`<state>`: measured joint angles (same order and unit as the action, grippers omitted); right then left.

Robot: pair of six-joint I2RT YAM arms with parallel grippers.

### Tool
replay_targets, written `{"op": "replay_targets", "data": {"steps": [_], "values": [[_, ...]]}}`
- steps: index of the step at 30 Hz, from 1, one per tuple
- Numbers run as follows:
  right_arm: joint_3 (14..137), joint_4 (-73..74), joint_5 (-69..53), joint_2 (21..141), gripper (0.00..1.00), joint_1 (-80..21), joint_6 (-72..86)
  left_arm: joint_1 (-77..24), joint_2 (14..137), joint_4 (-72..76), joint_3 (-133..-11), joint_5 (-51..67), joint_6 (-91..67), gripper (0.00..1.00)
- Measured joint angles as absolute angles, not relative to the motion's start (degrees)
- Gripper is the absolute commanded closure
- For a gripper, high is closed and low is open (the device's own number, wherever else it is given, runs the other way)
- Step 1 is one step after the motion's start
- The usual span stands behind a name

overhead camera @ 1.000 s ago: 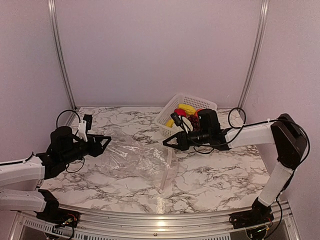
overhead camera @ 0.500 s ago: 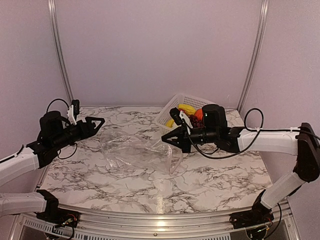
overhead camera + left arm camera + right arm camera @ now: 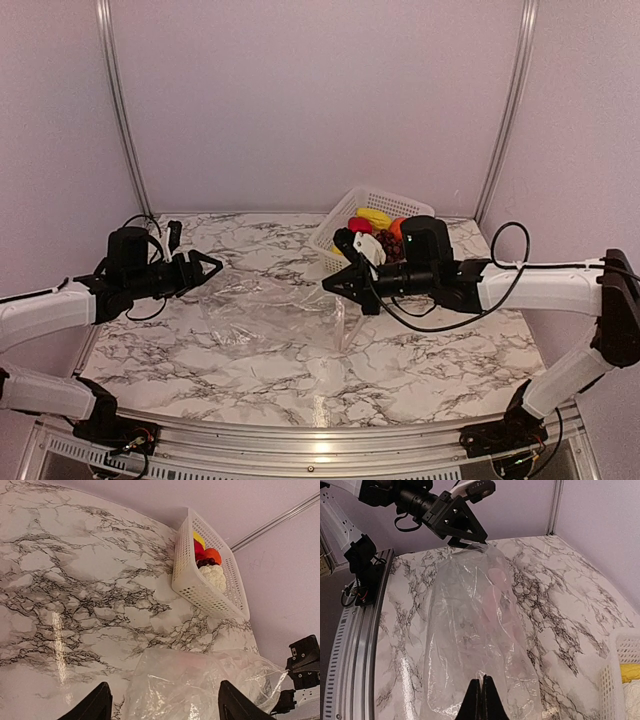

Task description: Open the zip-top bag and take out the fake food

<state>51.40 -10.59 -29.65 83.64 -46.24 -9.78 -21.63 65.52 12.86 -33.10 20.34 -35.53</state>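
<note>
the zip-top bag (image 3: 270, 310) stretches left to right, right tool (image 3: 330, 287) pinched on one end, left tool (image 3: 212, 272) agape at the other.

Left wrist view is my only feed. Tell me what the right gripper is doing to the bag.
Observer: The right gripper is shut and appears to pinch the edge of the zip-top bag. That end is held slightly off the table.
Operator: Now place my left gripper along the bag.
Observer: The left gripper has its tips at the opposite end, so the bag stretches between the two grippers.
Operator: Report the bag's contents.
Observer: In the right wrist view the bag looks flat along its whole length, and no solid toy piece shows inside. The fake food I can see lies in the white basket.
</note>
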Motion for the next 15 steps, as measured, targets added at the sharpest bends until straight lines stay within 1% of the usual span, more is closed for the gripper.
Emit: {"op": "replay_targets", "data": {"steps": [2, 7, 9, 12, 13, 15], "values": [[51.0, -10.6, -29.5, 83.1, 1.0, -46.2, -9.9, -21.2, 66.6, 12.2, -33.2, 19.9, -35.9, 0.31], [50.3, -10.6, -29.4, 81.5, 1.0, -46.2, -10.3, -19.5, 70.3, 12.6, -33.2, 21.1, -37.9, 0.64], [50.2, -10.6, -29.4, 81.4, 1.0, -46.2, -10.4, -19.4, 71.0, 14.1, -33.2, 23.1, -38.9, 0.79], [49.5, -10.7, -29.3, 81.4, 1.0, -46.2, -10.3, -19.4, 71.1, 17.1, -33.2, 26.2, -39.9, 0.97], [49.1, -10.7, -29.1, 81.4, 1.0, -46.2, -10.3, -19.4, 71.1, 18.1, -33.2, 27.0, -40.3, 1.0], [48.2, -10.7, -28.8, 81.1, 1.0, -46.2, -10.3, -19.3, 70.8, 19.6, -33.1, 28.3, -41.0, 1.0]]}}
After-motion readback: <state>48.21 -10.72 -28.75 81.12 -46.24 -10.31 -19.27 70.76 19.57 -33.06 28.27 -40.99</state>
